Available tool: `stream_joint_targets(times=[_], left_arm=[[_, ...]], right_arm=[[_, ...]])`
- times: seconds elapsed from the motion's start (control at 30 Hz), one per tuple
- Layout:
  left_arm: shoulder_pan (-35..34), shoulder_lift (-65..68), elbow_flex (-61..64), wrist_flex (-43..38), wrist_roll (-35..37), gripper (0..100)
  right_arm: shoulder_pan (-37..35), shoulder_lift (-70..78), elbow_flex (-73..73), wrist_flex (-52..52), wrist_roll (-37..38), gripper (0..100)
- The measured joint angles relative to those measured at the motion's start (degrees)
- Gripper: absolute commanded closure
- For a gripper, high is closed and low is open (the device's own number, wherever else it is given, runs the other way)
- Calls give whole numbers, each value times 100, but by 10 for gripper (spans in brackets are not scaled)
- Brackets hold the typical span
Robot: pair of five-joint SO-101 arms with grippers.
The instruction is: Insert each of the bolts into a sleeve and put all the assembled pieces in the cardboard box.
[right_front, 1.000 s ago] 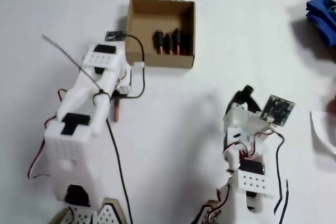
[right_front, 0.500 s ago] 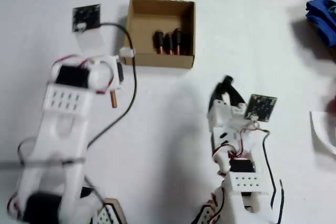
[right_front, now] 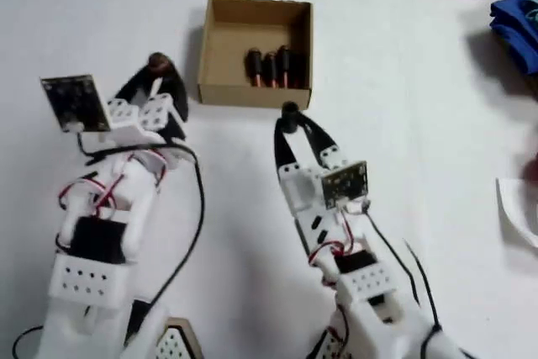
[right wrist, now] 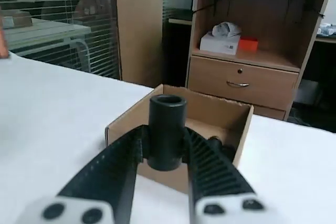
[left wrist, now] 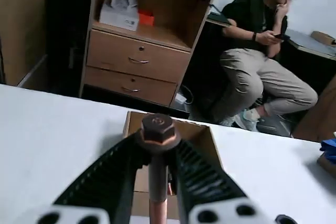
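White blocky arms (right_front: 88,271), black ribbed claws (right_front: 156,63), red-and-black cables (right_front: 201,208)

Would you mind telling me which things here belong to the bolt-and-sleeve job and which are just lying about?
Job in hand:
bolt in the left pincer
sleeve in the right pincer
cardboard box
three assembled pieces inside it

Lying about:
blue cloth
drawer cabinet in the room behind
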Motion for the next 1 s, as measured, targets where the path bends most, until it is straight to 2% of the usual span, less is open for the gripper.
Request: stream_joint_targets(times=[0.2,0.4,0.6,0.77,1.0], left_arm=[[404,-18,167,-431,0,976],[826,-18,167,-949,0,976],[932,914,-387,-738,0,976],[1090,1723,-1275,-316,0,976],[1644,2435,-1785,-316,0,976]], right_arm=[[-97,1908,-475,-1723,53,978],[-545,3464,-624,-3191,53,978],[-545,4615,-949,-3930,53,978],[-167,5108,-967,-4747,53,978],[-44,5187,-967,-4949,53,978]])
